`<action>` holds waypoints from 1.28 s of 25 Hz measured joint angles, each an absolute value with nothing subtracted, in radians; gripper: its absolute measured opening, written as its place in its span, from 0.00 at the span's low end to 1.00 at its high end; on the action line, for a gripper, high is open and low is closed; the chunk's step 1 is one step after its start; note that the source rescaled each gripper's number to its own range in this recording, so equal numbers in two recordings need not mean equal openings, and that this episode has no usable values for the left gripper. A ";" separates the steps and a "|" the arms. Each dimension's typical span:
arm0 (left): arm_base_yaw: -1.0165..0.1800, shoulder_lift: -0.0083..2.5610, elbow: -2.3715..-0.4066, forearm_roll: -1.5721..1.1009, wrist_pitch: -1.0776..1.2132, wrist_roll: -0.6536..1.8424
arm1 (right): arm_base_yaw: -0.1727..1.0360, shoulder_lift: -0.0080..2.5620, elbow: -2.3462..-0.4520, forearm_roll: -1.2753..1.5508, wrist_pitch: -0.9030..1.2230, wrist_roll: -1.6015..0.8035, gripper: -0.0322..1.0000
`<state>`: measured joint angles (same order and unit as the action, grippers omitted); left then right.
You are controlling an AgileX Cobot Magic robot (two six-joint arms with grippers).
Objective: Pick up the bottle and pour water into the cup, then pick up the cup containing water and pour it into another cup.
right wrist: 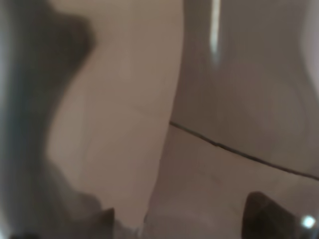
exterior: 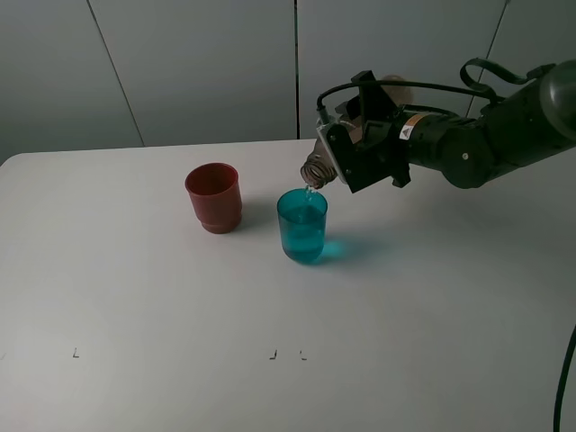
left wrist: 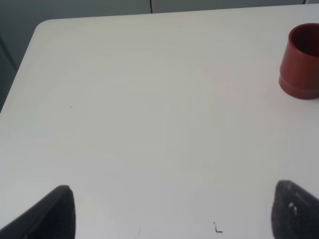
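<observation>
White table, small black marks on it; grey wall panels behind.

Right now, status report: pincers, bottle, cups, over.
Right pincer shut on tilted smoky translucent plastic bottle, mouth over teal translucent plastic tumbler. Left pincer open. Path clear.

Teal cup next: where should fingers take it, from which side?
Probably the side wall of the teal cup, mid-height, coming level from the exterior view's right. It stands upright and open-topped with water in it, so a top grip looks poor; the red cup stands apart on its left, the tilted bottle above.
</observation>
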<state>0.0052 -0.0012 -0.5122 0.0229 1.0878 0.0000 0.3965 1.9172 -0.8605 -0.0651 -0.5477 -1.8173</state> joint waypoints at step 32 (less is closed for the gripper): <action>0.005 -0.001 -0.512 0.023 1.088 0.000 | 0.397 1.917 -0.861 -0.065 -0.555 -1.608 0.03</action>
